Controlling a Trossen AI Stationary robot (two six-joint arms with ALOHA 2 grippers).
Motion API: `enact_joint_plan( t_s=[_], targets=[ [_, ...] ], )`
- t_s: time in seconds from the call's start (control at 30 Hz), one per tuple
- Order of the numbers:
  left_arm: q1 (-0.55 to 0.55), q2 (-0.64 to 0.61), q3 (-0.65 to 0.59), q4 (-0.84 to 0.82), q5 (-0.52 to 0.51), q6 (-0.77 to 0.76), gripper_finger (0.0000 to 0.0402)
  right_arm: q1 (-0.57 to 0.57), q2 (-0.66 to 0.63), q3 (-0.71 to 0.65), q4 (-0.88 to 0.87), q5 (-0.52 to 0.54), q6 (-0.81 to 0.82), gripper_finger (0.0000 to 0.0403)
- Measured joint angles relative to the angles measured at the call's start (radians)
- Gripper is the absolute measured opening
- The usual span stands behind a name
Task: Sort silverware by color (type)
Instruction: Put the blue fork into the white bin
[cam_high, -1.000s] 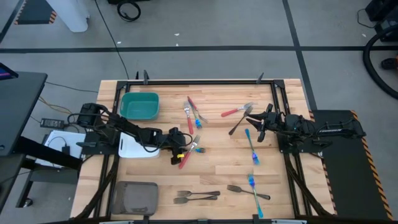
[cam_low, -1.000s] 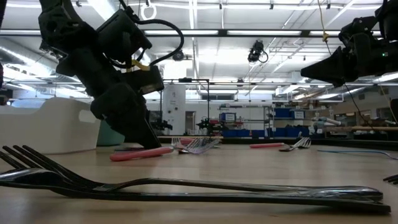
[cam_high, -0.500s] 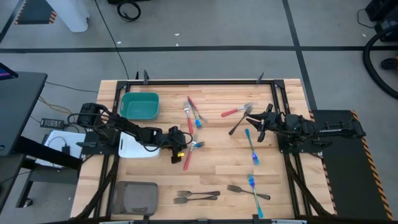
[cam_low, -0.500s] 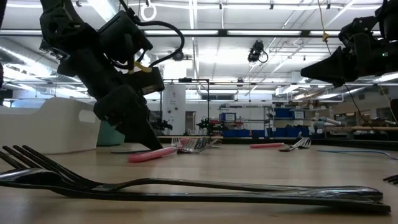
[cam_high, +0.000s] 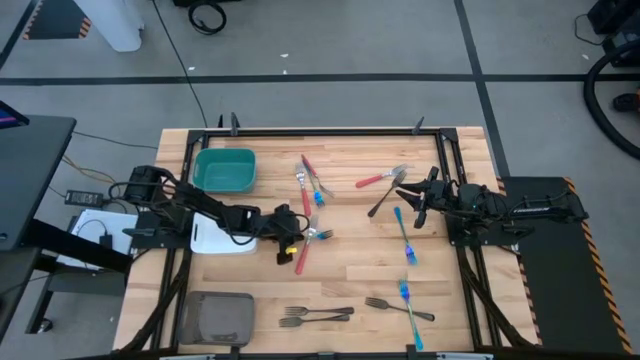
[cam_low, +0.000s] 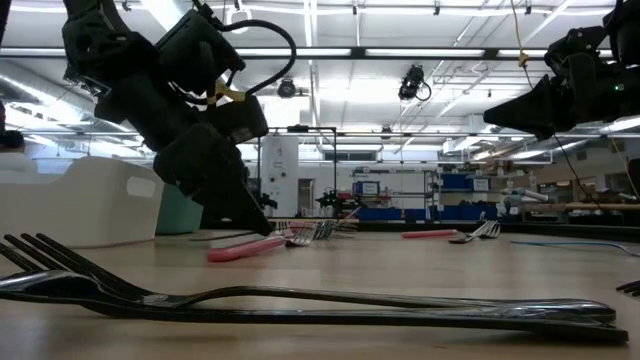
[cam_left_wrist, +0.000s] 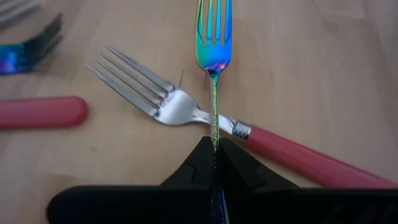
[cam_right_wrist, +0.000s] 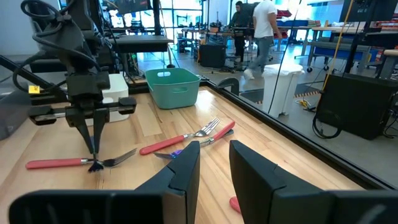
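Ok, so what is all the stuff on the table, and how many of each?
Green bin: one, back left of the table.
White bin: one, left edge.
Grey bin: one, front left.
Red forks: about four, mid-table.
Blue forks: about three lying down, mostly right half.
Dark grey forks: about four, mostly near the front.
Shiny blue fork: one, held.
Table: one, light wood.
Person: at least one, far behind the table.
Left gripper: shut on the shiny blue fork, mid-table.
Right gripper: open, waiting on the right side.
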Motion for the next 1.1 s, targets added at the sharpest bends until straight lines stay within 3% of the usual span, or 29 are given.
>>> enact_joint_plan(
  t_s=[0.23,0.53,1.1],
  targets=[
    [0.000,-0.051,-0.001,-0.004,-0.004,0.001,0.0020,0.000,0.000,0.000,0.000,0.000,0.000,0.0096],
    [0.000,-0.227,0.000,-0.111,-0.006,0.010,0.0021,0.000,0.000,0.000,0.000,0.000,0.000,0.0096],
    [0.000,-0.677,0.000,-0.603,-0.008,-0.067,0.0025,0.000,0.000,0.000,0.001,0.000,0.000,0.0096]
  ],
)
